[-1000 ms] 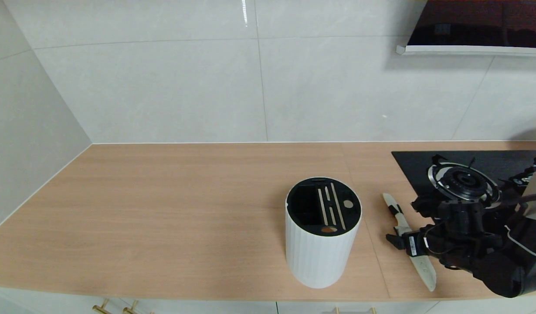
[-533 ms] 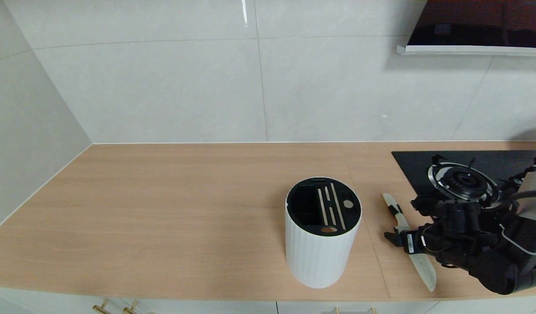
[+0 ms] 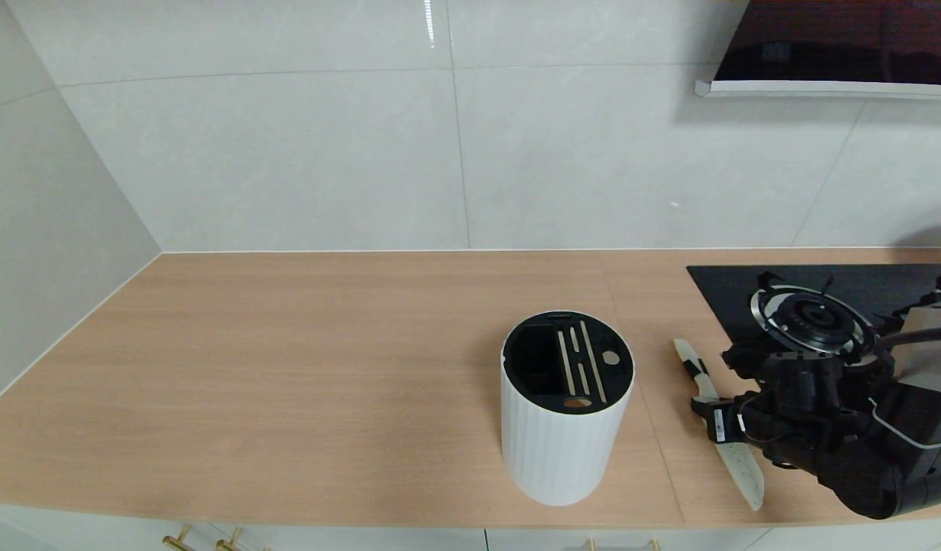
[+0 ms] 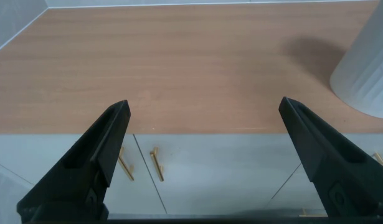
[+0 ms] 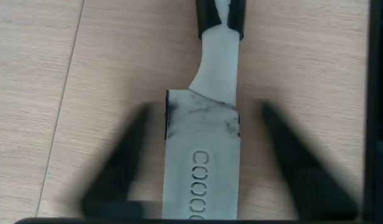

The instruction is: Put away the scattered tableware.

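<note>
The right jaws stand open, one each side of the knife (image 5: 203, 134) blade on the desk (image 5: 54, 93); the left jaws are open too. It is the grasping step: next, close firmly on the blade.

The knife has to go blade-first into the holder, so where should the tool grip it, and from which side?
Probably the handle, from above, closing across its width. The knife lies flat on the counter, so only its narrow sides are reachable, and a handle grip leaves the blade free for the holder's slots. The right tool hangs open astride the blade's heel, short of the handle.
</note>
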